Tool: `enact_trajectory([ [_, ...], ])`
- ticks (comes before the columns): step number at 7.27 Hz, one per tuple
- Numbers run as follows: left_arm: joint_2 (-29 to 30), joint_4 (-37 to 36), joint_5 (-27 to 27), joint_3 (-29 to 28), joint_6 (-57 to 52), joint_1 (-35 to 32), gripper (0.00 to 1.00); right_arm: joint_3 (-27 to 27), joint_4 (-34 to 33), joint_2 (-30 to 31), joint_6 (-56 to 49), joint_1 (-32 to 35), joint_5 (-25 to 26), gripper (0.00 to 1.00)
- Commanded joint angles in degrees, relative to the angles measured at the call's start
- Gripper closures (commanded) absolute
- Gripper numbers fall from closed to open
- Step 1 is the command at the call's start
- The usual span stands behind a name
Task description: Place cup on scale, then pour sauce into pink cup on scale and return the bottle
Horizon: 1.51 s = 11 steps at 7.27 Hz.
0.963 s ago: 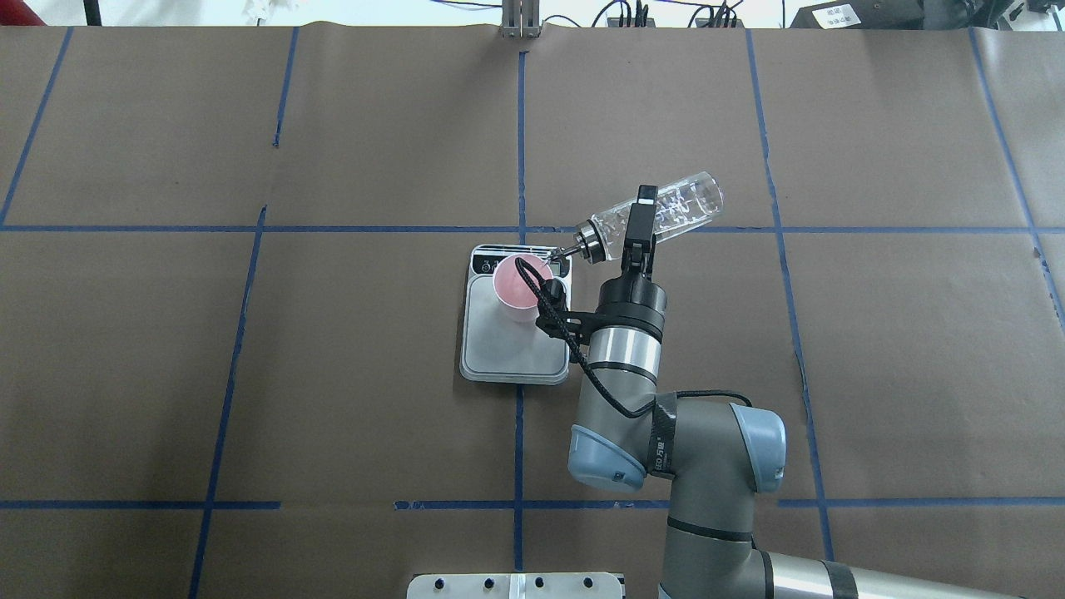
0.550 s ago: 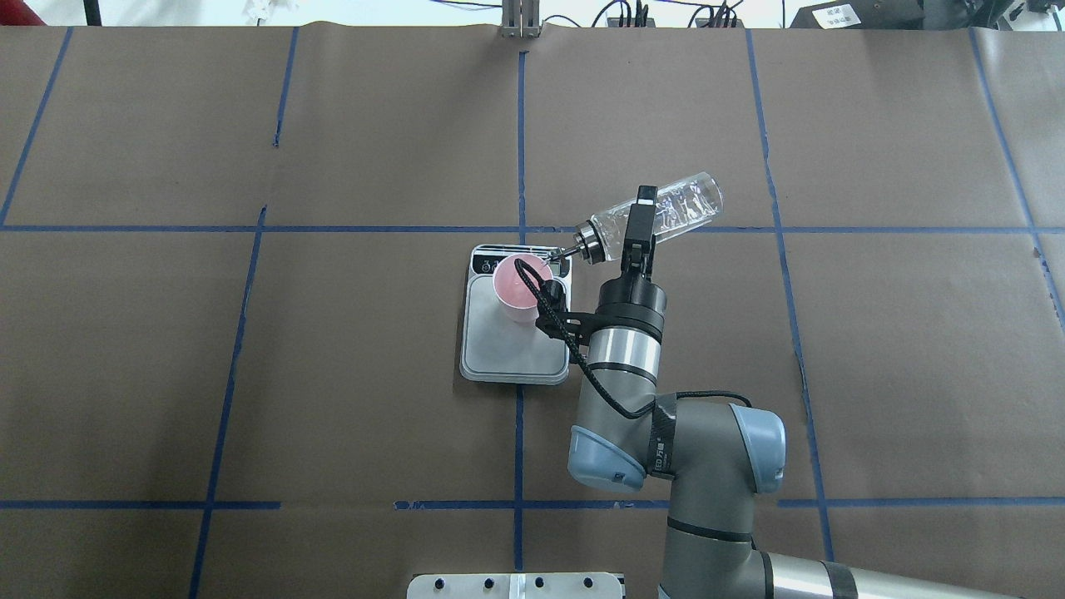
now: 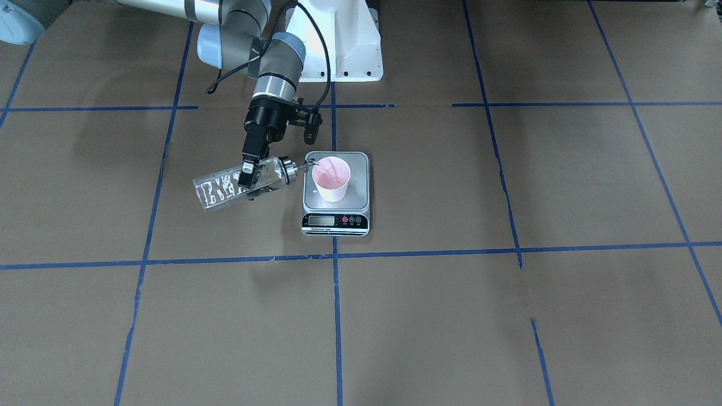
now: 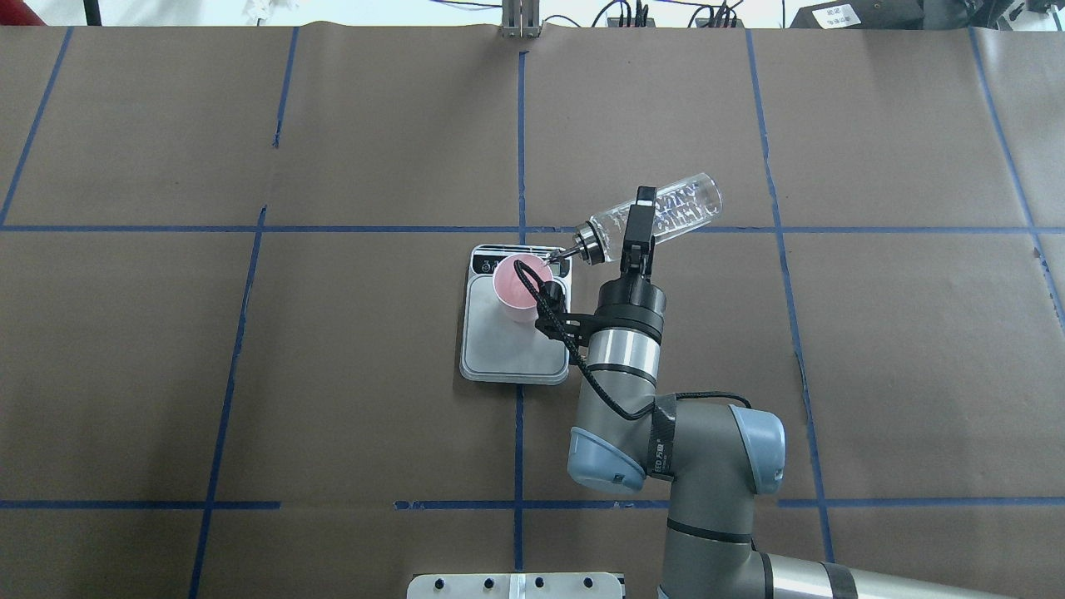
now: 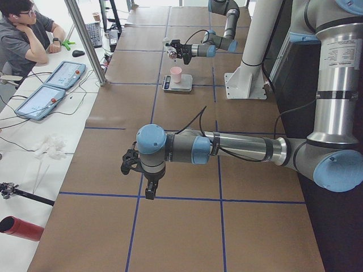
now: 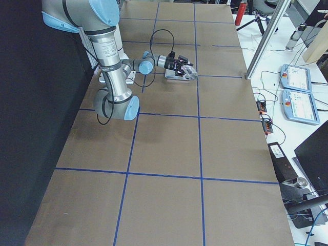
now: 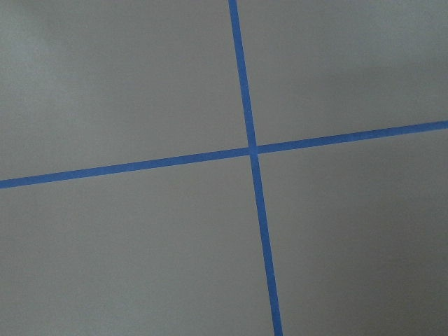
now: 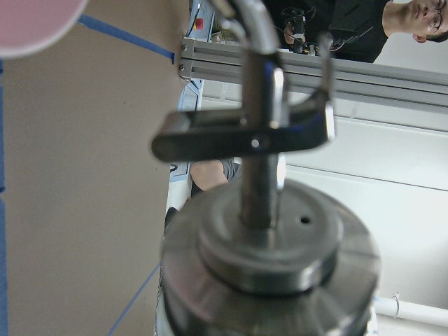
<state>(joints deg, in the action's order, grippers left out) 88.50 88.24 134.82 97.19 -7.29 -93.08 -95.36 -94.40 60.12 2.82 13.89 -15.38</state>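
My right gripper (image 4: 637, 223) is clamped on the bottle (image 4: 678, 204), which lies tipped with its spout at the rim of the cup (image 4: 516, 284) and clear sauce (image 3: 220, 190) showing through the glass. The cup stands upright on the plate of the scale (image 4: 512, 353). The left gripper (image 5: 149, 194) hangs over bare counter (image 4: 333, 374), well apart from the scale, and I cannot tell whether it is apart or together.

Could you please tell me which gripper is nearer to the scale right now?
The right. The right gripper holds the bottle just beside the scale, tipped over the cup; the left gripper hangs far off along the table.
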Motion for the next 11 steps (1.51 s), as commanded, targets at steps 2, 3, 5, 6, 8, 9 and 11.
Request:
enact_trajectory([
  [2,0.0,0.1,0.0,0.0,0.0,0.0,0.0,0.0,0.4,0.0,0.1,0.0,0.0,1.0],
  [3,0.0,0.0,0.0,0.0,0.0,0.0,0.0,-0.1,0.8,-0.2,1.1,0.0,-0.2,1.0],
  [5,0.0,0.1,0.0,0.1,0.0,0.0,0.0,0.0,13.5,0.5,8.2,0.0,-4.2,1.0],
  [6,0.0,0.1,0.1,0.1,0.0,0.0,0.0,0.0,19.9,0.4,14.8,0.0,-7.9,1.0],
  [8,0.0,0.2,0.1,0.2,0.0,0.0,0.0,-0.6,21.9,0.0,29.9,0.0,-11.0,1.0],
  [9,0.0,0.1,0.0,0.6,0.0,0.0,0.0,-2.4,21.9,-0.1,31.4,0.2,-11.5,1.0],
  [11,0.0,0.1,0.1,1.1,0.0,0.0,0.0,-7.4,27.0,0.8,39.2,1.6,-20.8,1.0],
])
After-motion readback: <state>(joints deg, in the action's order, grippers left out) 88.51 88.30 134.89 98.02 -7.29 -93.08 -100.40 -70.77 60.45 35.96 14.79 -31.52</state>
